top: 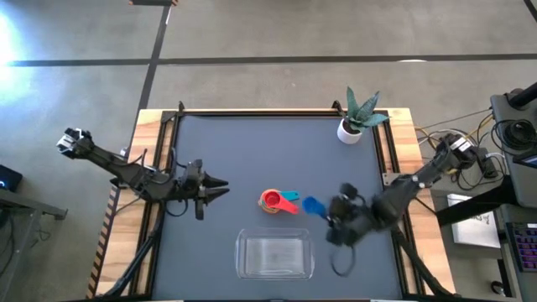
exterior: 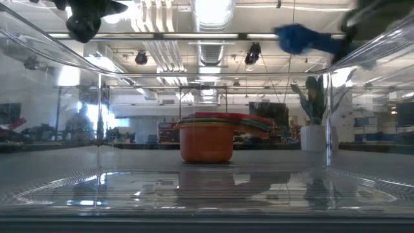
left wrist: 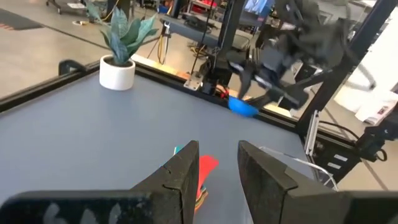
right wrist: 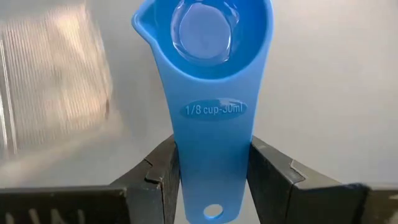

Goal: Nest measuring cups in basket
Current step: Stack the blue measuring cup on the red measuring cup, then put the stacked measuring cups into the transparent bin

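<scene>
The right gripper [right wrist: 211, 168] has its two dark fingers pressed against either side of the flat handle of the blue measuring cup [right wrist: 208, 74], whose handle reads "1/8 cup-30ml". The cup's small round bowl points away from the wrist, open side up. From above, that gripper [top: 329, 211] carries the blue cup [top: 313, 205] in the air just right of the stack of nested cups [top: 273, 201] and above the table [top: 226, 159]; in the low view the blue cup [exterior: 296, 37] hangs high, clear of the surface.

The nested stack sits near the middle of the table, a red cup on top with a teal handle sticking out to the right; from table height its outermost cup [exterior: 207, 141] shows orange, with coloured rims layered above.

The clear basket [top: 274, 255] stands at the near edge of the table, just below the stack, with no cups in it.

The left gripper [top: 220, 186] hovers to the left of the stack, its fingers [left wrist: 186, 174] a narrow gap apart and holding nothing.

A white plant pot [top: 350, 129] stands at the far right corner.
</scene>
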### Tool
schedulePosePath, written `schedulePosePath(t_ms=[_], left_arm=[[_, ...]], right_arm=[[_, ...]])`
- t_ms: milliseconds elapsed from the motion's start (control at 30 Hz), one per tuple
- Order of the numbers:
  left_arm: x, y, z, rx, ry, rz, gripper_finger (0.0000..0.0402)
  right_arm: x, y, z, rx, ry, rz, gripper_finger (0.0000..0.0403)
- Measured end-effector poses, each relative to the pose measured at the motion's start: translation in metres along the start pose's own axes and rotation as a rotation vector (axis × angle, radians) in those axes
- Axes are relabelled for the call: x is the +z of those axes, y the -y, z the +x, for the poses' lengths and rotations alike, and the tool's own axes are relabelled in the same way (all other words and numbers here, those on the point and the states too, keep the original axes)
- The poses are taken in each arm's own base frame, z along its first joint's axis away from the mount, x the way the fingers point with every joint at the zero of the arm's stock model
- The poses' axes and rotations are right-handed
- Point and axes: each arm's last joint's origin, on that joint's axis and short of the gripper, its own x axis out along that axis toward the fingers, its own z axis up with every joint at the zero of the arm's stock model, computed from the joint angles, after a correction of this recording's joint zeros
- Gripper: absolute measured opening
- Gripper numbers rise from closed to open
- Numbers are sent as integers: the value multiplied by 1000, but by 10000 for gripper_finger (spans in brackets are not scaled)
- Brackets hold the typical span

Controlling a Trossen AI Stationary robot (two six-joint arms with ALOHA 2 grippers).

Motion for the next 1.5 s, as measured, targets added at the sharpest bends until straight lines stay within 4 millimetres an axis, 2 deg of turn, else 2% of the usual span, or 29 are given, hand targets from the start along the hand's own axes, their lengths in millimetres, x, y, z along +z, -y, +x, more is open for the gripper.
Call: schedulePosePath(t_ms=[100, 233, 333, 467, 667, 867, 967, 1167, 1500], left_arm=[[-3, 0, 1, 4, -9, -1, 93], [-4, 0, 3, 7, -16, 3, 93], [-4, 0, 3, 7, -16, 4, 93], [-4, 0, 3, 3, -17, 10, 93], [-4, 1, 3, -9, -23, 9, 93], [-5, 1, 3, -20, -29, 7, 93], [-5, 1, 3, -24, -31, 7, 93], [-5, 1, 3, -27, -33, 12, 93], [-5, 2, 3, -47, -39, 27, 93]], right_arm=[[36, 12, 9, 52, 71, 13, 134], [73, 25, 29, 122, 93, -13, 134], [91, 29, 48, 111, 53, -58, 137], [107, 21, 75, 136, -10, -141, 142], [114, 6, 105, 78, -176, -231, 143], [121, 0, 112, 64, -195, -242, 146], [122, 0, 113, 65, -191, -244, 157], [123, 3, 114, 62, -195, -239, 208], [124, 6, 99, 70, -198, -253, 275]])
